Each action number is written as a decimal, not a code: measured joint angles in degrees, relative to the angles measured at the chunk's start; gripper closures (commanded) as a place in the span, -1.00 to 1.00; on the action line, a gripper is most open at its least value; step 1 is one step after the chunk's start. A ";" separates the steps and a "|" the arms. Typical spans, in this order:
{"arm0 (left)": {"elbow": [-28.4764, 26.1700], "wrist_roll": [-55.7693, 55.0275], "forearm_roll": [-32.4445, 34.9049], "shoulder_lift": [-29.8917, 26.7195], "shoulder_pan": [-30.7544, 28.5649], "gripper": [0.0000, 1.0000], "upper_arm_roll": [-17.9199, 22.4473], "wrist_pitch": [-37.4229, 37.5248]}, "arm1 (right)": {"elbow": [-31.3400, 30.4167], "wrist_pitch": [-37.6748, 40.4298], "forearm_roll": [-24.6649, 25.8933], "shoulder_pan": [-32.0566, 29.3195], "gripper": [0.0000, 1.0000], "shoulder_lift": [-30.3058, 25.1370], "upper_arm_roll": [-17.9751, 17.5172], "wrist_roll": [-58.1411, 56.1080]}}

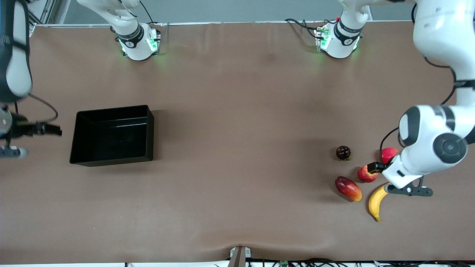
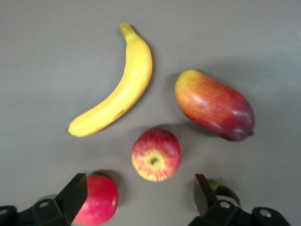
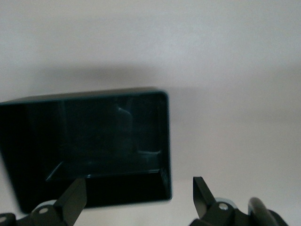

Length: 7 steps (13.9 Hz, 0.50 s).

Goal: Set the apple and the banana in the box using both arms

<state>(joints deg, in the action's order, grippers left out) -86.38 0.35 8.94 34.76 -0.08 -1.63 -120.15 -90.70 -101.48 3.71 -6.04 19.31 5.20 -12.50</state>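
The left gripper [image 2: 138, 197] was held wide open, empty, over the fruit cluster at the left arm's end, w/ the apple [image 2: 156, 154] centred just ahead of its fingertips; in the front view the banana [image 1: 376, 202] lay at approx. 5 o'clock from the apple [image 1: 366, 174]. The apple was judged light, firm, smooth and apt to roll, so best pinched across its widest girth; the banana across mid-body. The right gripper [image 3: 138, 200] was moving quickly, fingers spread wide, nothing held, beside the empty black box [image 1: 111, 135].

Robotics lab, 2 bench-mounted white arms [image 1: 430, 148], brown table [image 1: 237, 111], cabling along edges
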 measured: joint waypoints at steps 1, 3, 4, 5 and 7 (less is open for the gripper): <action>0.07 0.00 0.00 1.26 -0.37 -1.00 0.00 -0.69 | -0.74 -3.24 0.00 -0.54 -1.00 1.91 0.00 -0.99; 0.08 0.00 0.00 2.80 -0.48 -1.00 -0.11 -0.86 | -3.44 -8.98 -0.01 -0.67 -1.00 4.13 -0.04 -1.75; 0.04 -0.09 -0.07 3.61 -0.39 -1.00 -0.26 -0.87 | -5.73 -12.04 -0.01 -0.68 -1.00 4.67 -0.06 -2.02; 0.04 -0.23 -0.22 4.41 -0.30 -1.00 -0.31 -1.14 | -8.28 -14.52 -0.01 -0.76 -1.00 4.94 -0.05 -2.72; 0.06 -0.30 -0.92 5.86 -0.31 -1.00 -0.31 -2.41 | -12.56 -17.31 -0.01 -1.78 -1.00 4.99 -0.01 -6.34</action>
<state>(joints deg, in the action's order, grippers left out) -86.32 0.05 8.02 40.62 -0.39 -1.94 -122.57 -103.26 -118.79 3.70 -7.82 24.29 5.19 -18.84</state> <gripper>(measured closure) 0.000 0.000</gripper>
